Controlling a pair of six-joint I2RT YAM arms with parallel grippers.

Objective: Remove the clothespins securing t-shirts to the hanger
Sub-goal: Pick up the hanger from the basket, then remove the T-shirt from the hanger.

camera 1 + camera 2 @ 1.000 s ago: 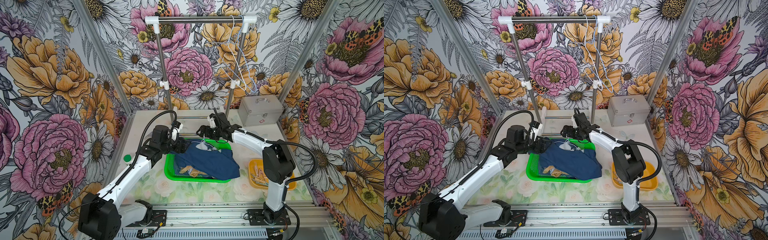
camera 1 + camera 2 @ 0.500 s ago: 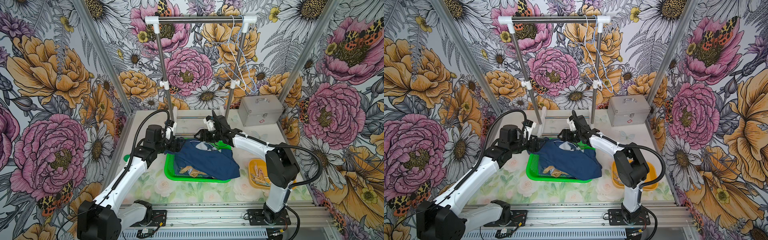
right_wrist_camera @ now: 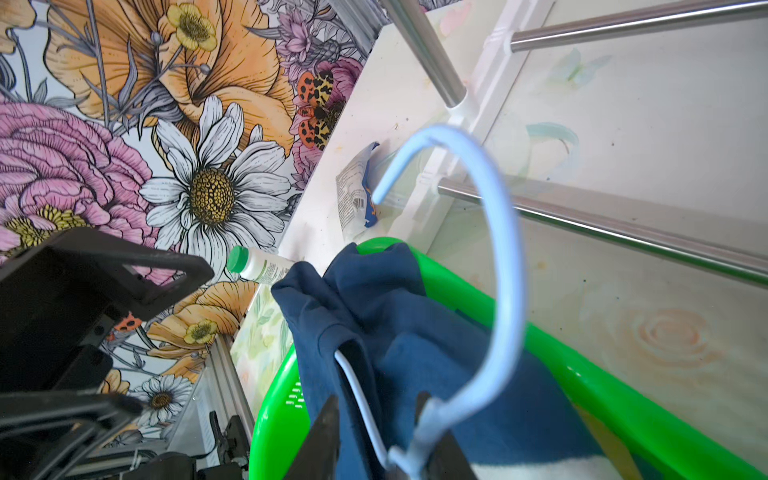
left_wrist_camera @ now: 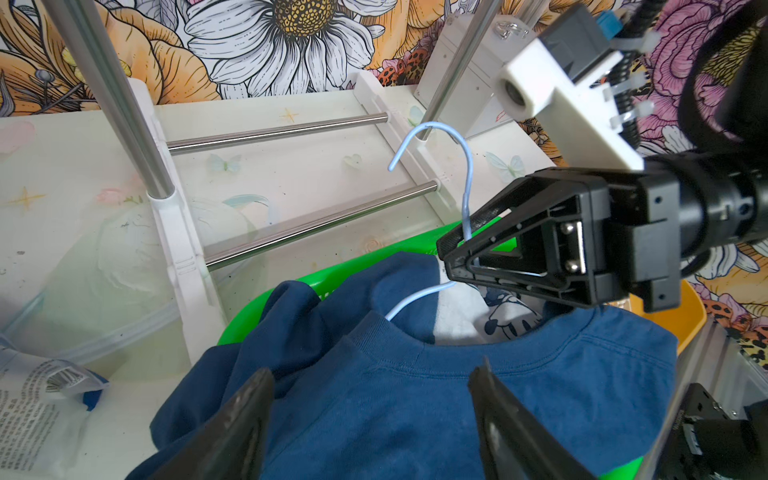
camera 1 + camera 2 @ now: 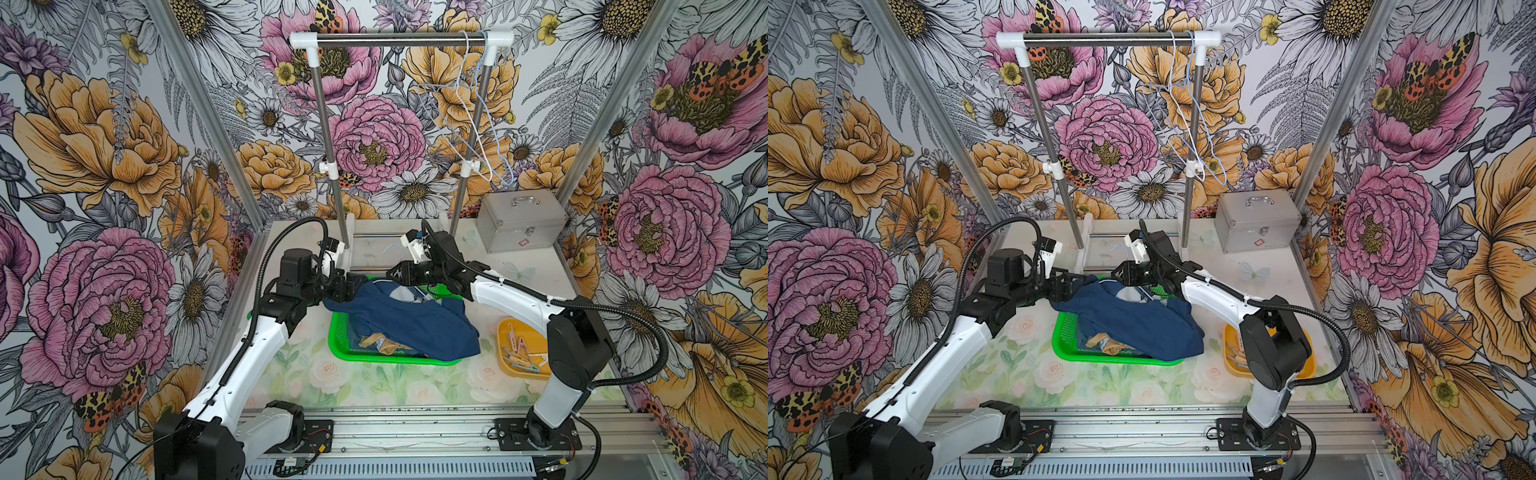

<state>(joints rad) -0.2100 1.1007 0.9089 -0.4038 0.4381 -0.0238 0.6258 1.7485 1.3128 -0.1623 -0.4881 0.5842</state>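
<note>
A navy t-shirt point(image 5: 415, 324) on a pale blue wire hanger point(image 4: 467, 174) lies over a green basket point(image 5: 345, 353), with a tan t-shirt point(image 5: 382, 343) under it. My right gripper point(image 5: 391, 273) is closing around the hanger's neck just above the collar, and the hook point(image 3: 498, 249) rises from its jaws. My left gripper point(image 4: 374, 395) stands open over the navy shirt's shoulder, with the cloth spread beneath its fingers point(image 4: 245, 415). Several clothespins point(image 5: 519, 353) lie in a yellow tray point(image 5: 505, 332) to the right. I see none on the shirt.
The clothes rack point(image 5: 399, 39) stands at the back with empty wire hangers point(image 5: 478, 124) on its right end. Its base bars point(image 4: 316, 220) lie just behind the basket. A silver case point(image 5: 519, 220) sits back right. A green-capped bottle point(image 3: 257, 264) and a packet point(image 3: 357, 187) lie left of the basket.
My right gripper has shifted slightly left and is closing its jaws around the hanger's neck. The left arm has eased back a little and stayed open.
</note>
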